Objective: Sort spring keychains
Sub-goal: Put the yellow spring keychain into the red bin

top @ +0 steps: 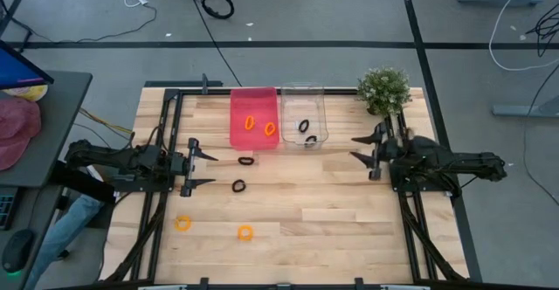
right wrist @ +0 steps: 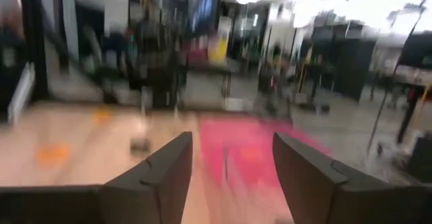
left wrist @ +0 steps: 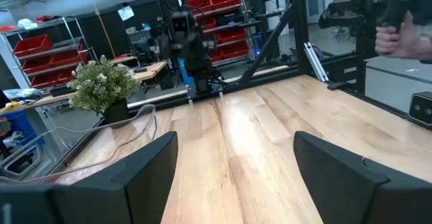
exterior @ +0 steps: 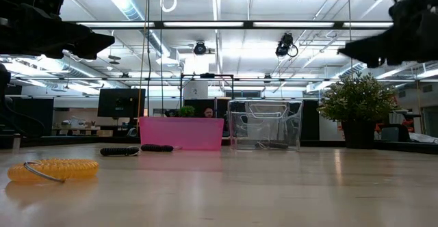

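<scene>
From above, the counter [top: 349, 220] is seen with a pink bin [top: 253, 118] and a clear bin [top: 303, 115] set side by side at its far edge. Two orange keychains [top: 259, 126] lie in the pink bin and two black keychains [top: 307, 133] in the clear one, so the sort is judged to go by colour. Two loose black keychains [top: 242, 173] and two loose orange keychains [top: 214, 228] lie flat on the counter. The left tool [top: 197, 163] is held spread wide and empty beside the black pair, likely for the next pick. The right tool [top: 367, 147], parted and empty, is held near the clear bin.

At counter height, the nearest orange coil [exterior: 53, 170] is seen lying flat, its long axis running across the view.

In the left wrist view, open fingers [left wrist: 145, 166] and bare wood are shown.

In the right wrist view, the pink bin is faced.
</scene>
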You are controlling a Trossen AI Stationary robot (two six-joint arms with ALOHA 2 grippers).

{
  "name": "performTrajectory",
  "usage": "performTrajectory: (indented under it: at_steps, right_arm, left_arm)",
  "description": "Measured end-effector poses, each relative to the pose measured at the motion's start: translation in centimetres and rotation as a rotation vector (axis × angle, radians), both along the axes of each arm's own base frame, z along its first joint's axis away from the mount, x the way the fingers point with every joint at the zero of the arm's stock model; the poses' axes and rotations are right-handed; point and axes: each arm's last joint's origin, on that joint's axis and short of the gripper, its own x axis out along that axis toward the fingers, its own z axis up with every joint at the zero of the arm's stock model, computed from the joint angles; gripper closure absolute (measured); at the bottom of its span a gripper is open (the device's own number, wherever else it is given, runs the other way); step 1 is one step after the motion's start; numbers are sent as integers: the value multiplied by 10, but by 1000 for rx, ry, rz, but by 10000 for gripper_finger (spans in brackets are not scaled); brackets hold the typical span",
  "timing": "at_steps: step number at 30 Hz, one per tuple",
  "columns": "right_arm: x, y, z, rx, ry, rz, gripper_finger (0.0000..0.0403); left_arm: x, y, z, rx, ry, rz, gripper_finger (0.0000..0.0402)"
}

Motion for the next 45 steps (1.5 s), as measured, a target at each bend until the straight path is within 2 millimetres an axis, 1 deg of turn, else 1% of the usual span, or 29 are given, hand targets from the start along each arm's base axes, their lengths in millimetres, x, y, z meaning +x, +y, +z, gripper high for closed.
performTrajectory:
  at_steps: [1,2,33,35,39,43,45]
  right_arm:
    - [0,0,-4,-9,43,1,195]
    - [1,0,-4,-25,51,5,195]
    - [1,0,-4,-31,52,5,195]
    - [1,0,-4,-31,52,5,195]
    - [1,0,-4,-31,52,5,195]
    - [1,0,-4,-31,52,5,195]
    - [1,0,-3,-31,51,5,195]
  left_arm:
    - [0,0,0,0,0,0,103]
    - [0,0,0,0,0,0,103]
    - [0,0,1,-1,-7,1,103]
    - [0,0,5,-9,-53,1,103]
    - [-3,0,20,-45,-206,-4,103]
    - [-8,0,35,-253,-349,-92,103]
    - [-10,0,40,-329,-400,-137,103]
